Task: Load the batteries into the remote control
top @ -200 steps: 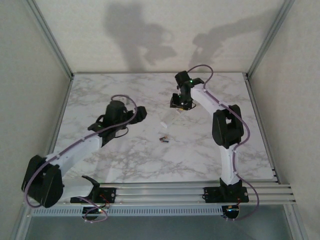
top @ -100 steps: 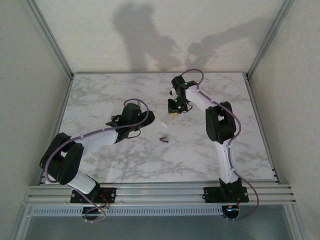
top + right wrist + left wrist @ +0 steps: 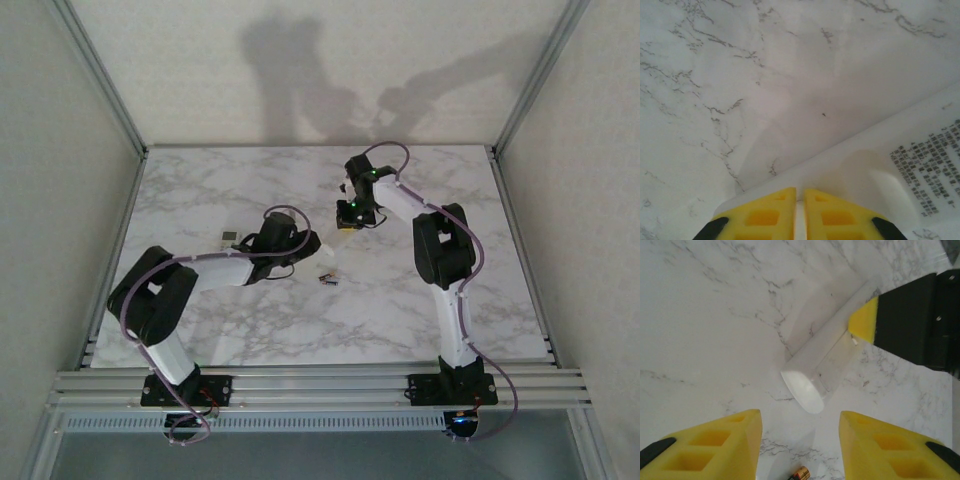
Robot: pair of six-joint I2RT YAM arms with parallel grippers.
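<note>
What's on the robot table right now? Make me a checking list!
Surface: white marble-pattern table.
Job's things: white remote near the middle; batteries loose on the table beside it, not loaded.
Clutter: small second remote further left.
Grippers: left gripper, fingers open, nothing between them; right gripper, fingers shut on the white remote's end.
Cables: purple cables running along both arms.
Surroundings: pale walls, metal frame, arm shadows behind.
</note>
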